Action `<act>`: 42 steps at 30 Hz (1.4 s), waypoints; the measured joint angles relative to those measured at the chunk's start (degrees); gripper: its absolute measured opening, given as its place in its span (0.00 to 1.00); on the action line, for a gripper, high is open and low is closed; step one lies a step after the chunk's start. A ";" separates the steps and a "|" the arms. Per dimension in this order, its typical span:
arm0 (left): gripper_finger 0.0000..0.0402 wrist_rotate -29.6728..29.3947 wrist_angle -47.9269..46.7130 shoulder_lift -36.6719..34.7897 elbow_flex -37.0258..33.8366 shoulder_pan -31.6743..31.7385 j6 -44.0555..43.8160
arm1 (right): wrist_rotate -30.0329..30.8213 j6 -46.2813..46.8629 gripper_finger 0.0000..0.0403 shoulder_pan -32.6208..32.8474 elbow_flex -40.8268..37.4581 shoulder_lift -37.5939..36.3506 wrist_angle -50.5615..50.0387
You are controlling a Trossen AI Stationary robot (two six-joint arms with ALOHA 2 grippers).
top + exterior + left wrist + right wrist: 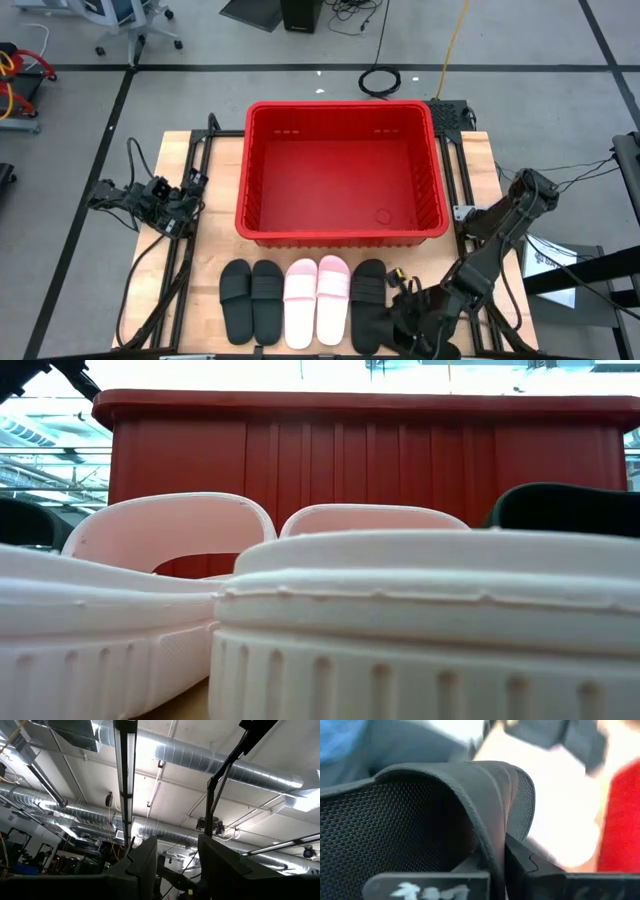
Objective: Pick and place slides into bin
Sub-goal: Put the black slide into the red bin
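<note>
Grey workshop floor surrounds our wooden worktop, and largest on it is the red bin, set toward the far edge with nothing visible inside. Along the near edge lie the slides in a row: two black slides on our left, two pink slides in the middle, then a black slide beside them. A further black sandal sits at our right tool, at the row's right end. That tool's jaws are pinched nearly together on the sandal's strap, the dark mesh of the strap's underside filling the right wrist view. Our left tool waits well apart at the left edge, tilted up at the ceiling, jaws partly open and empty.

We judge the step in hand to be carrying this first sandal to the bin. To do it well we should lift straight up until the sole clears the neighbouring slide, rise above the bin's thick rim before crossing, and release over the middle. A strap grip lets the sandal swing, so we move steadily.
</note>
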 joint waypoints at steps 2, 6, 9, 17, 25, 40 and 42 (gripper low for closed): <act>0.37 0.00 0.02 0.00 0.00 0.00 0.01 | -0.08 -7.93 0.02 -1.18 0.00 -0.40 5.27; 0.37 -0.08 0.01 -0.01 0.00 0.00 0.02 | 0.40 -23.23 0.02 -4.06 0.00 -1.34 15.20; 0.37 -0.09 0.00 -0.02 0.00 0.00 0.02 | 5.30 -34.16 0.02 -5.72 0.00 -2.07 22.51; 0.37 -0.09 -0.38 -0.02 0.00 -0.02 0.00 | 25.47 -60.39 0.02 -10.31 -0.02 -7.23 40.82; 0.37 -0.09 -0.41 -0.02 0.00 -0.02 -0.13 | 35.47 -67.61 0.01 -18.00 -0.02 -17.12 47.63; 0.37 -7.92 -4.09 0.00 0.00 0.00 0.34 | 50.01 -77.98 0.01 -33.66 0.00 -21.68 46.66; 0.37 -10.25 -4.07 0.00 0.00 0.00 1.44 | 49.80 -78.00 0.01 -35.89 0.00 -21.70 45.63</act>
